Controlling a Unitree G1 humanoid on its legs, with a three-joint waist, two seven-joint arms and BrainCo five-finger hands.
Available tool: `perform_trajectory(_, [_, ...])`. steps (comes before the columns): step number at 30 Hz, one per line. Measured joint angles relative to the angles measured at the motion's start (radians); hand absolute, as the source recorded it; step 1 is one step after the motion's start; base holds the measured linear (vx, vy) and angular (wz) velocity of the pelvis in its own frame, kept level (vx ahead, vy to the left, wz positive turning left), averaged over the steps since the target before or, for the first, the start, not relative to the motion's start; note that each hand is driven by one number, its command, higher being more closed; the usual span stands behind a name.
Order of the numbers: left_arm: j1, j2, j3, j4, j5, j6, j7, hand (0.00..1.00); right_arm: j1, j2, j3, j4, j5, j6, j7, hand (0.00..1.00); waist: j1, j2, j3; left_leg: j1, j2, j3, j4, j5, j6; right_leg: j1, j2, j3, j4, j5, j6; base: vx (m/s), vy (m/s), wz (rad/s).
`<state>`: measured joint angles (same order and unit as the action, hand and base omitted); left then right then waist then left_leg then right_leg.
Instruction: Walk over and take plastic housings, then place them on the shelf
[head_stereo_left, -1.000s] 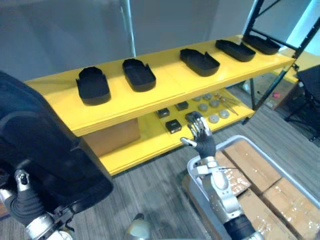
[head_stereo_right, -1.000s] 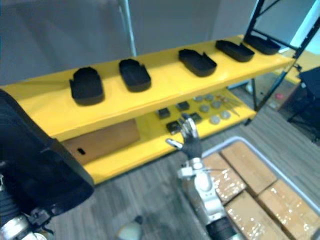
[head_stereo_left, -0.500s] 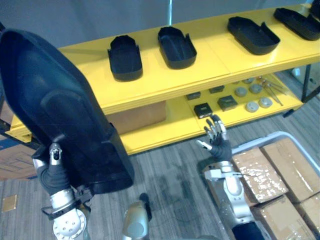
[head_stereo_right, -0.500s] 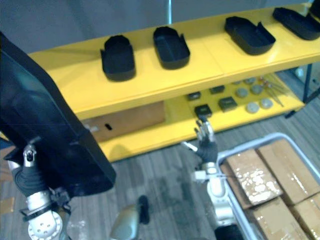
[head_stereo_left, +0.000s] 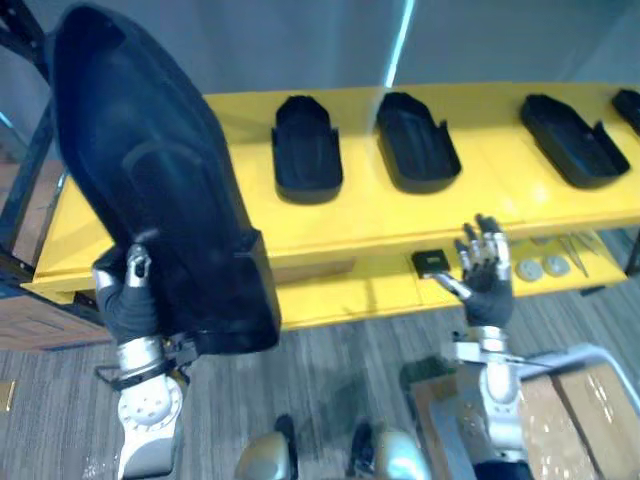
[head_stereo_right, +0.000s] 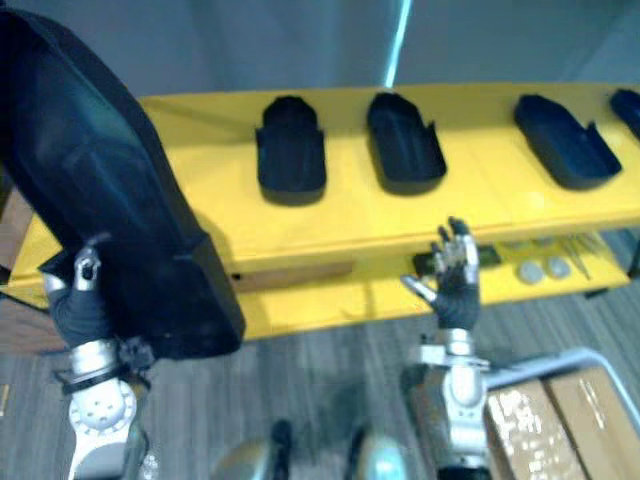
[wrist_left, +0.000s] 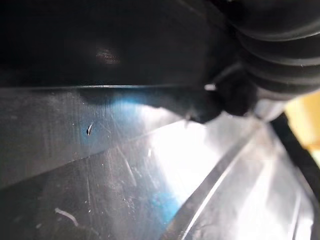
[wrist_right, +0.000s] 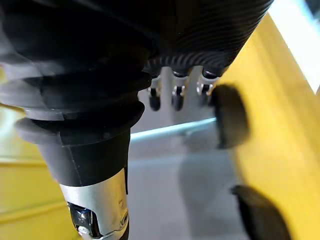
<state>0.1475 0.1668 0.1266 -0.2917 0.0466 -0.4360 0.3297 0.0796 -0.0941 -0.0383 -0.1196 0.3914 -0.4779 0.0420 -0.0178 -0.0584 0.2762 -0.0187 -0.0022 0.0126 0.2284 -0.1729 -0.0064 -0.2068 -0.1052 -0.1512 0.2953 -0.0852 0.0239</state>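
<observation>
Fingers of our left hand (head_stereo_left: 128, 298) grip the large black housing (head_stereo_left: 150, 180), thumb on its near face. Our right hand (head_stereo_left: 486, 272) hangs spread and empty. We should steer it to the yellow shelf (head_stereo_left: 370, 215), left of the placed housings (head_stereo_left: 307, 152), and lay it flat before releasing.
</observation>
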Motion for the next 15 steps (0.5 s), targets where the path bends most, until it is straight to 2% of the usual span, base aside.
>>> perform_trajectory(1, [0.0, -0.018, -0.011, 0.014, 0.005, -0.002, -0.003, 1.0, -0.011, -0.016, 0.001, -0.002, -0.001, -0.002, 0.0, 0.0, 0.005, 0.008, -0.015, 0.001, -0.001, -0.038, 0.025, -0.036, -0.023, 0.006, -0.007, -0.012, -0.001, 0.075, 0.003, 0.35, -0.179, 0.83])
perform_trajectory(2, [0.012, -0.032, -0.025, 0.018, 0.003, 0.001, -0.002, 1.0, -0.031, -0.038, 0.005, 0.002, -0.005, -0.002, -0.001, 0.0, 0.019, 0.043, -0.035, 0.0, 0.034, -0.034, 0.026, -0.037, -0.025, 0.034, 0.018, -0.035, -0.036, 0.077, -0.002, 0.43, -0.204, 0.71])
perform_trajectory(3, [0.015, -0.035, -0.027, 0.019, 0.003, 0.001, -0.004, 1.0, -0.043, -0.047, 0.005, 0.002, -0.014, -0.002, -0.007, 0.0, 0.023, 0.055, -0.04, 0.001, 0.046, -0.032, 0.022, -0.037, -0.027, 0.052, 0.025, -0.049, -0.057, 0.076, -0.005, 0.39, -0.158, 0.59])
perform_trajectory(5, [0.007, -0.043, -0.03, 0.019, 0.002, 0.001, -0.018, 1.0, -0.074, -0.075, 0.007, 0.004, -0.053, 0.003, -0.046, 0.0, 0.028, 0.081, -0.05, 0.024, 0.065, -0.005, 0.008, -0.014, -0.057, 0.116, 0.033, -0.101, -0.087, 0.061, -0.028, 0.29, -0.091, 0.63])
perform_trajectory(6, [0.007, -0.047, -0.031, 0.019, 0.002, 0.001, -0.024, 1.0, -0.075, -0.078, 0.006, 0.003, -0.06, 0.003, -0.051, 0.0, 0.028, 0.085, -0.051, 0.034, 0.071, 0.018, 0.004, -0.006, -0.064, 0.134, 0.032, -0.108, -0.09, 0.06, -0.029, 0.18, -0.021, 0.77])
perform_trajectory(8, [-0.001, -0.056, -0.054, 0.017, -0.001, -0.001, -0.046, 1.0, -0.058, -0.084, -0.022, -0.022, -0.093, 0.003, -0.083, 0.0, 0.003, 0.084, -0.058, 0.037, 0.069, 0.168, 0.005, 0.048, -0.059, 0.191, -0.002, -0.166, -0.104, 0.048, -0.036, 0.12, 0.009, 1.08])
perform_trajectory(9, [-0.006, -0.056, -0.063, 0.017, -0.002, -0.003, -0.049, 1.0, -0.052, -0.087, -0.031, -0.037, -0.093, 0.002, -0.089, 0.0, -0.002, 0.084, -0.058, 0.034, 0.062, 0.192, 0.004, 0.06, -0.059, 0.196, -0.014, -0.176, -0.104, 0.042, -0.033, 0.09, 0.024, 1.06])
perform_trajectory(11, [-0.008, -0.058, -0.09, 0.017, -0.008, -0.01, -0.05, 1.0, -0.062, -0.096, -0.058, -0.049, -0.094, 0.001, -0.105, 0.0, 0.009, 0.085, -0.059, 0.006, 0.041, 0.201, 0.011, 0.079, -0.063, 0.194, -0.036, -0.18, -0.118, 0.034, -0.026, 0.05, 0.03, 0.55])
perform_trajectory(13, [-0.007, -0.059, -0.1, 0.021, -0.008, -0.01, -0.04, 1.0, -0.073, -0.097, -0.059, -0.049, -0.094, 0.0, -0.109, 0.0, 0.006, 0.08, -0.056, -0.022, 0.023, 0.184, 0.061, 0.085, -0.073, 0.212, -0.056, -0.164, -0.15, 0.032, -0.021, 0.03, 0.062, 0.2])
perform_trajectory(14, [-0.004, -0.059, -0.103, 0.021, -0.008, -0.012, -0.038, 1.0, -0.082, -0.09, -0.06, -0.047, -0.092, -0.003, -0.111, 0.0, 0.003, 0.068, -0.048, -0.051, 0.029, 0.19, 0.109, 0.039, -0.041, 0.228, -0.082, -0.126, -0.162, 0.029, 0.009, 0.02, 0.104, 0.05])
perform_trajectory(15, [-0.001, -0.059, -0.106, 0.021, -0.008, -0.014, -0.037, 1.0, -0.091, -0.086, -0.06, -0.046, -0.092, -0.006, -0.112, 0.0, 0.003, 0.068, -0.047, -0.052, 0.048, 0.19, 0.111, 0.022, -0.026, 0.227, -0.086, -0.12, -0.156, 0.024, 0.018, -0.01, 0.11, -0.29])
